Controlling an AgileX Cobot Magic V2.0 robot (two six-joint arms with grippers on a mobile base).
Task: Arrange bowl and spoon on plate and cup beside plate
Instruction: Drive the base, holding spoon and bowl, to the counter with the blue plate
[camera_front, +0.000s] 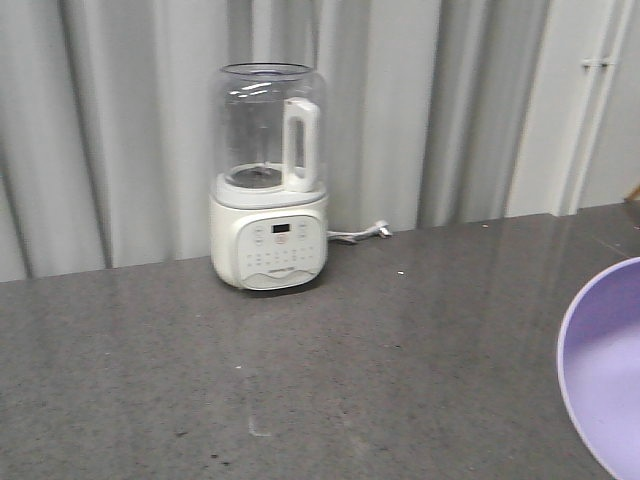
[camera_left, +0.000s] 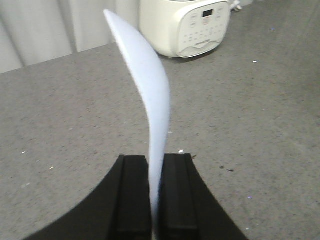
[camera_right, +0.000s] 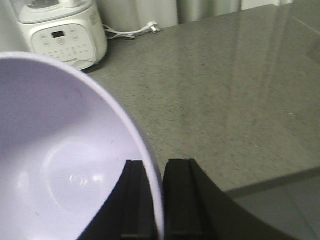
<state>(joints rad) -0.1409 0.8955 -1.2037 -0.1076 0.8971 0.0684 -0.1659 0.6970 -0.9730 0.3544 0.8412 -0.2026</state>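
The lilac bowl (camera_right: 60, 165) is pinched at its rim by my right gripper (camera_right: 156, 167), one finger inside and one outside; it hangs tilted above the grey counter. Its rim also shows at the right edge of the front view, bowl (camera_front: 610, 370). My left gripper (camera_left: 155, 165) is shut on a thin pale blue plate (camera_left: 152, 90), seen edge-on as a curved sliver rising away from the jaws. The spoon and the cup are out of view. Neither gripper shows in the front view.
A white blender base with a clear jug (camera_front: 268, 180) stands at the back of the counter against a grey curtain, also seen as blender (camera_left: 187, 25) and blender (camera_right: 60, 30). Its white cable (camera_front: 360, 234) lies beside it. The counter's edge (camera_right: 270, 182) runs below my right gripper.
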